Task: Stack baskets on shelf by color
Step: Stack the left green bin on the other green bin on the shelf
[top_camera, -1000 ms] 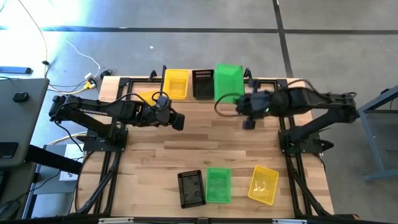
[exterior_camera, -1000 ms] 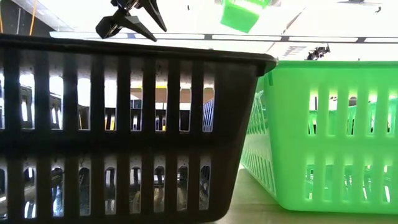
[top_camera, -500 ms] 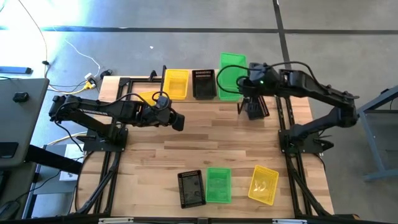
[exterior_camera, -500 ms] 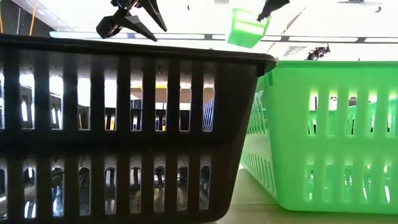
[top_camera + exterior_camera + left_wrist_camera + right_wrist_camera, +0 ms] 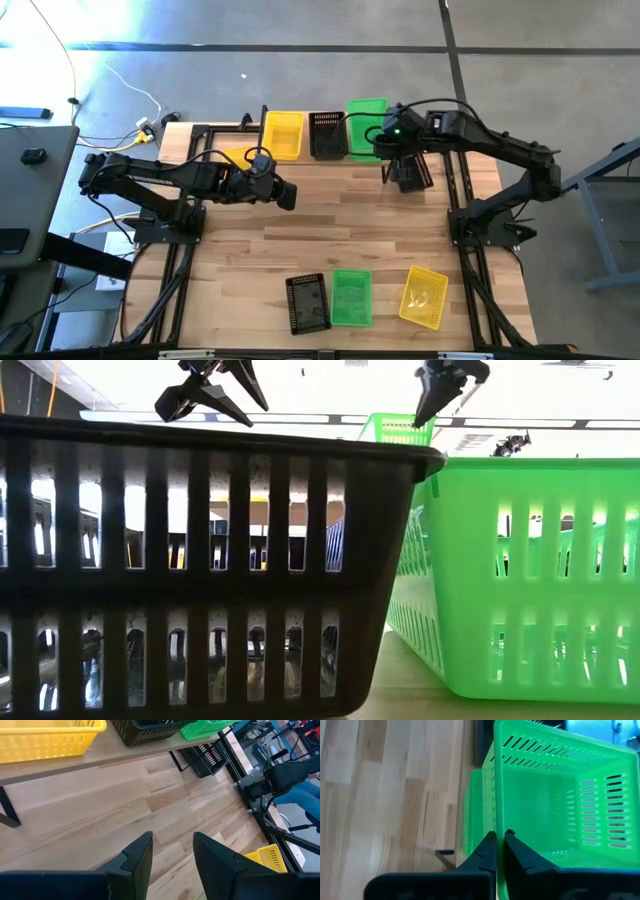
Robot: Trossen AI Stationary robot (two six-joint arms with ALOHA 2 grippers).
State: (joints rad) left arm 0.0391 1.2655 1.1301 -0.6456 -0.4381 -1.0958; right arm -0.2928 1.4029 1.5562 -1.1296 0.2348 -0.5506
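My right gripper point(image 5: 500, 851) is at the far right end of the shelf point(image 5: 85, 762), and its two fingers are pressed together on the near wall of a green basket point(image 5: 366, 126). In my right wrist view the thin green rim passes exactly between the fingertips, so I judge the hold is firm.

The important relation is this: the held basket lies beyond my gripper, toward the far edge of the table, with its long axis running from the near side to the far side, the same way as the black basket point(image 5: 327, 134) and the yellow basket point(image 5: 282, 134) beside it. In the wrist view I see another green wall just outside the held one, so I think it is going into a green basket already on the shelf. I cannot tell if it is fully seated. The next move is probably a short lowering straight down, then opening.

My left gripper point(image 5: 172, 852) waits over the bare table in front of the shelf, near the yellow end, with its fingers apart and nothing between them.

Three baskets remain at the near edge: black point(image 5: 307, 302), green point(image 5: 351, 297) and yellow point(image 5: 424, 296). My right arm is nearer to the green stack.
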